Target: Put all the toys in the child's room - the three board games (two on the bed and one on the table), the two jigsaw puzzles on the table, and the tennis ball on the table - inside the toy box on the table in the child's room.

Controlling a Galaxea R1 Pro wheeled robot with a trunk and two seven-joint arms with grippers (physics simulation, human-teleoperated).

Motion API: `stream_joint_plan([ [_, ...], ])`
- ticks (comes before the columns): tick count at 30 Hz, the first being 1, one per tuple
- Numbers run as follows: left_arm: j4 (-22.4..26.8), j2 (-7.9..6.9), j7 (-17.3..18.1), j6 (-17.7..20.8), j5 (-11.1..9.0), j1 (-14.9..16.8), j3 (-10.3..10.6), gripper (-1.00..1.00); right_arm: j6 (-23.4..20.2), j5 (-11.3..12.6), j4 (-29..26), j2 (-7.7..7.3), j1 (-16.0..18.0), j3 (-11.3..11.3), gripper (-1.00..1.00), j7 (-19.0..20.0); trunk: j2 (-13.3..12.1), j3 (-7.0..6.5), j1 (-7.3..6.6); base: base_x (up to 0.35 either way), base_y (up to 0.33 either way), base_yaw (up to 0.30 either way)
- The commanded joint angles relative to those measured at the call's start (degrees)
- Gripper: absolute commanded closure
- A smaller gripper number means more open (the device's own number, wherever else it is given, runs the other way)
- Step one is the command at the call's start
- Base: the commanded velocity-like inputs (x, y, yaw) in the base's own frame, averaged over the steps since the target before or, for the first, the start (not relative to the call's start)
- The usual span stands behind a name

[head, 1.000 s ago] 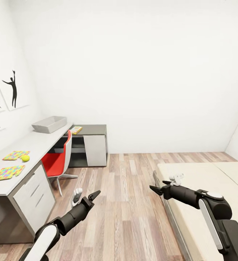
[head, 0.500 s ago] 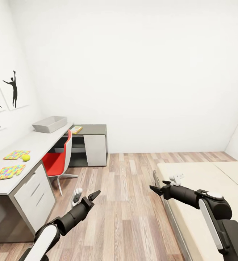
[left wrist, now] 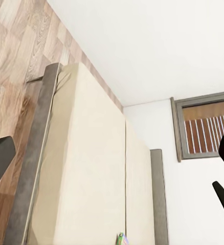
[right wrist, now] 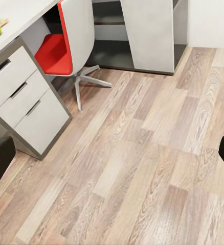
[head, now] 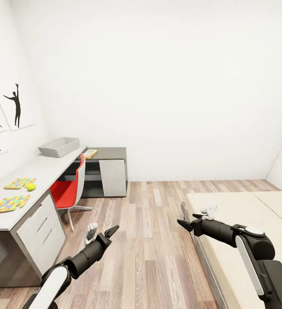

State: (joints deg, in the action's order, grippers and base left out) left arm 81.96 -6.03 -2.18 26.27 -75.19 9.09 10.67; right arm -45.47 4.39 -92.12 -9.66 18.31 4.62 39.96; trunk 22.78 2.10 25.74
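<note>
Head view: the surface (head: 42, 167) is taken as the landmark. At its far end the toy box (head: 59, 146) is seen, a shallow grey tray with nothing visible inside. At its near end two jigsaw puzzles (head: 10, 204) (head: 19, 183) are laid flat, with one tennis ball (head: 30, 186) just beside the farther puzzle. One board game (head: 89, 153) is seen past the toy box, on the lower dark cabinet top (head: 110, 152) that adjoins the surface. One red chair (head: 70, 186) is tucked under the surface.

Across the floor (head: 149, 240) from the surface lies the bed (head: 244, 223); in the left wrist view one small coloured box edge (left wrist: 120, 239) is noted on the mattress, too small to identify.

The left gripper (head: 101, 234) and right gripper (head: 194, 219) are held over the floor, jaws spread wide, nothing held.

The puzzles and games are judged light, stiff and thin: a grip across an edge is advised, an edge possibly first slid past the surface rim. The ball is judged light, slightly yielding and prone to rolling; a grip across its middle is advised.
</note>
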Motion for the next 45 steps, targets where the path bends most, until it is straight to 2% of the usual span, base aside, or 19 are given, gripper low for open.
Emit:
stream_joint_plan([
  [1, 0.1, -0.04, -0.2, 0.1, -0.5, 0.1, 0.1, -1.00, -0.5, 0.4, 0.0, 0.00, 0.1, 0.0, -1.00, -0.1, 0.1, 0.14, 0.04, 0.000, 0.000, 0.028],
  [45, 0.1, -0.14, 0.1, -0.1, -0.5, 0.0, 0.1, -1.00, -0.4, 0.5, -0.1, 0.00, 0.1, 0.2, -1.00, -0.1, 0.1, 0.29, 0.04, 0.000, 0.000, 0.059],
])
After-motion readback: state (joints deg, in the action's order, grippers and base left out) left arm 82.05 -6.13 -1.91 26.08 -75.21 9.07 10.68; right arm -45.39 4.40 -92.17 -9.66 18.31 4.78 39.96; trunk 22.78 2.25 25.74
